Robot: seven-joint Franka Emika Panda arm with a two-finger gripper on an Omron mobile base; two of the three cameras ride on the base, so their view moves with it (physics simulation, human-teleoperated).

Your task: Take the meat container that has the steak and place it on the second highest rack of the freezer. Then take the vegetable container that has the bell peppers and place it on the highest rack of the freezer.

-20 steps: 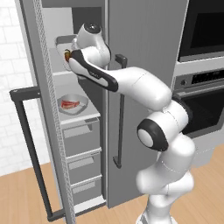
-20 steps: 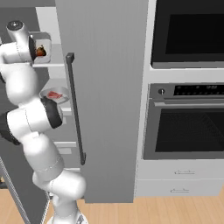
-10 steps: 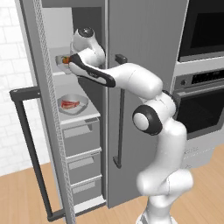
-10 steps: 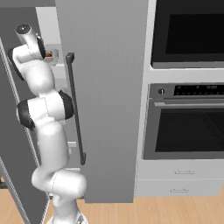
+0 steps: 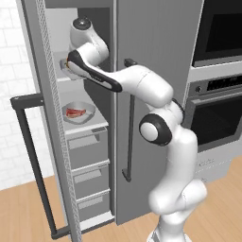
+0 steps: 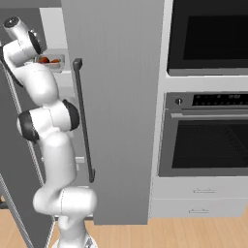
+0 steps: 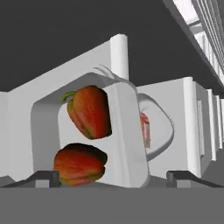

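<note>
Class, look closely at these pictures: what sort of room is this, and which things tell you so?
Most likely a kitchen: a tall grey freezer stands open with white shelves, a black-windowed built-in oven sits beside it, and red-orange bell peppers lie in a white container.

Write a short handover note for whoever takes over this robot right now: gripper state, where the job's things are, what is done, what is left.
Gripper: open, fingertips clear of the pepper container, holding nothing.
Pepper container with both peppers: on the top shelf of the freezer.
Steak container: on the shelf below, steak inside.
Done: both containers appear placed.
Left: pull the arm back out of the freezer.
</note>
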